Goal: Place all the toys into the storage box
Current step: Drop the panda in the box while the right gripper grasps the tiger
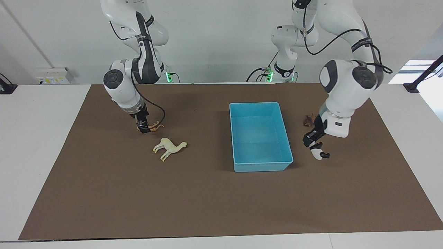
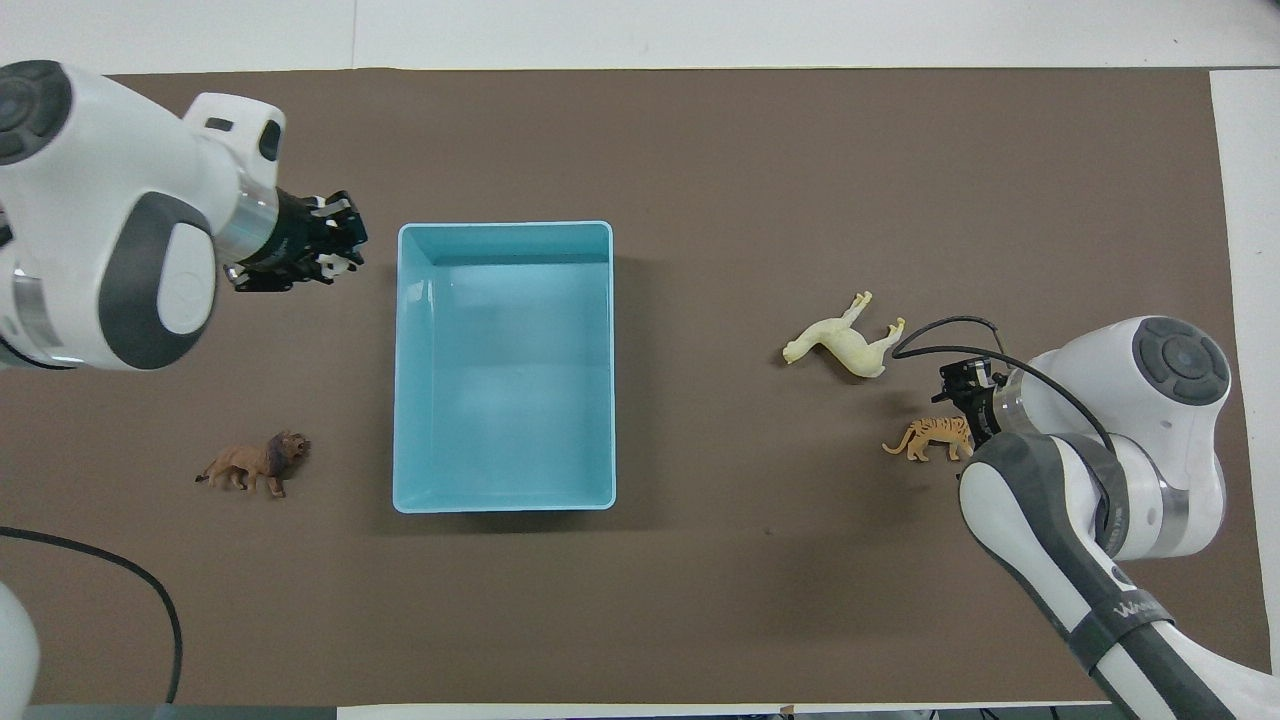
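The light blue storage box (image 1: 260, 138) (image 2: 500, 370) lies empty at mid-table. My left gripper (image 1: 315, 149) (image 2: 322, 250) is shut on the black-and-white panda (image 1: 317, 154) (image 2: 338, 263), high over the mat beside the box's farther corner, toward the left arm's end. My right gripper (image 1: 142, 127) (image 2: 962, 420) is low over the mat, open above the orange striped tiger (image 1: 154, 126) (image 2: 928, 438). The cream llama (image 1: 169, 148) (image 2: 845, 342) lies on its side a little farther out than the tiger. The brown lion (image 1: 309, 120) (image 2: 255, 463) stands nearer to the robots than the panda.
A brown mat (image 1: 207, 200) (image 2: 760, 150) covers the white table. The box sits between the two grippers. A black cable (image 2: 120, 580) lies near the left arm's base.
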You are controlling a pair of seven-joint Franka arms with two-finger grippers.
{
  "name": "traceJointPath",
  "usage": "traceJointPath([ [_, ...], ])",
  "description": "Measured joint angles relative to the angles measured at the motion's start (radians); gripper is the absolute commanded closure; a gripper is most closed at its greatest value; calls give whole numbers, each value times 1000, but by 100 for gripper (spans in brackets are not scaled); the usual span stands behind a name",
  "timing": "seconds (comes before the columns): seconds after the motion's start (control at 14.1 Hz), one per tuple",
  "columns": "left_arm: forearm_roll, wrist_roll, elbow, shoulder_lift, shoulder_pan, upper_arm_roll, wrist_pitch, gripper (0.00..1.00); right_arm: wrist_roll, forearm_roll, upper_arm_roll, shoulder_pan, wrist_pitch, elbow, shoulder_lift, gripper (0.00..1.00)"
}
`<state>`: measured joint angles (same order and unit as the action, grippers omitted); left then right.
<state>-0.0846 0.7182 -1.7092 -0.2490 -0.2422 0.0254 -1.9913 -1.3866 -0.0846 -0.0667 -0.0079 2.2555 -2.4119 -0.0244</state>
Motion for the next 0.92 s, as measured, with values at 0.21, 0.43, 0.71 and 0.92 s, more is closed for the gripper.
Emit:
traceJointPath([
  [0.21, 0, 164, -80, 6, -144, 1, -105, 32, 0, 0, 0, 0, 63, -43, 2, 0],
  [0.43, 0, 210, -190, 33, -212, -1, -161, 0, 0, 0, 0, 0, 93, -71, 2, 0],
  [0.71, 2, 205, -186, 117, -177, -35, -54, 0, 4, 0, 1, 0, 125, -100, 2, 11],
  [0.92, 6, 66, -193, 188, -10, -43, 41, 0, 7, 0, 1, 0, 155, -110, 2, 53],
])
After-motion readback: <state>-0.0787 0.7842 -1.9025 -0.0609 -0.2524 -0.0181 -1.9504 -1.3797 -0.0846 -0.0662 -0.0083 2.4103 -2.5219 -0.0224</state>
